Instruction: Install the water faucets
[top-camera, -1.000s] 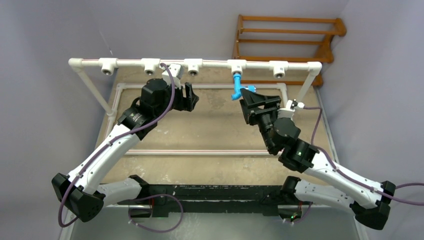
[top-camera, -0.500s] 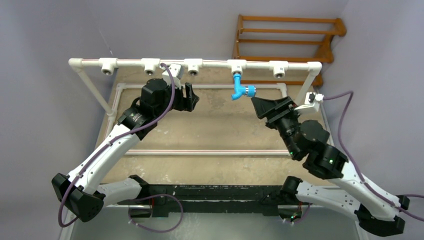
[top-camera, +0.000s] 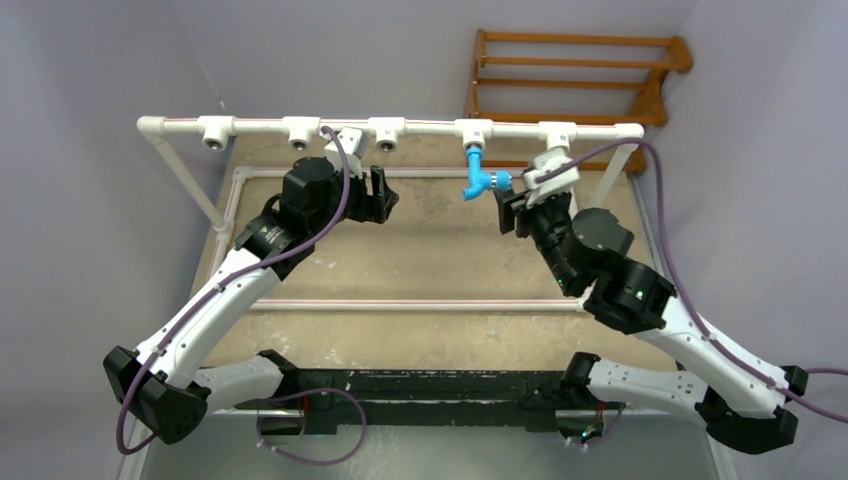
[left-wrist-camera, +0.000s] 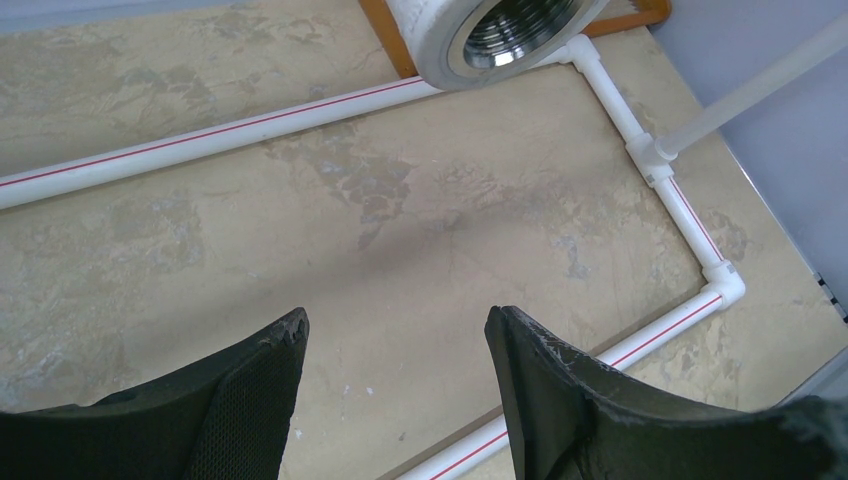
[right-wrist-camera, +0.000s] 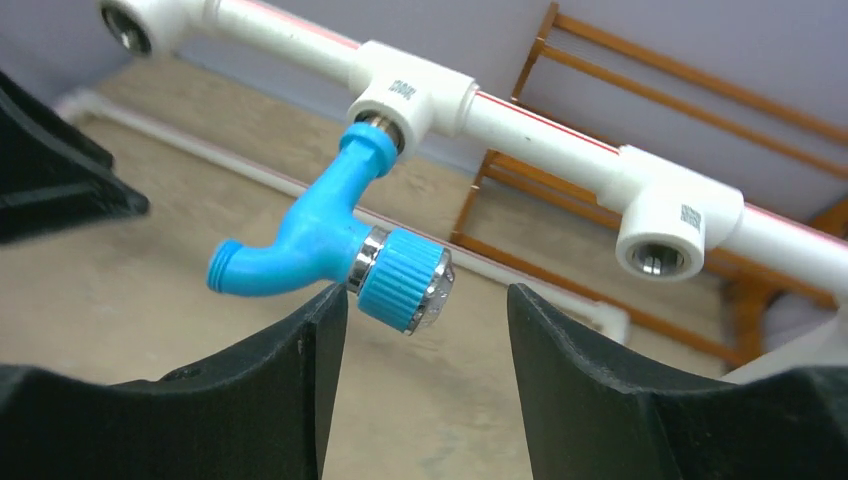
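Returning after backing off, the right claw (right-wrist-camera: 428, 298) straddles, unclenched, the knob of the blue faucet (right-wrist-camera: 300, 235) seated in its white tee fitting (right-wrist-camera: 415, 100), likely for another tightening turn; the left claw (left-wrist-camera: 397, 318) hangs released.

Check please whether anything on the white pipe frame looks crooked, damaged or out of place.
One thing: the blue faucet in its tee fitting seems turned on its side, with the spout pointing to one side and the knob to the other rather than on top. No damage or spill shows.
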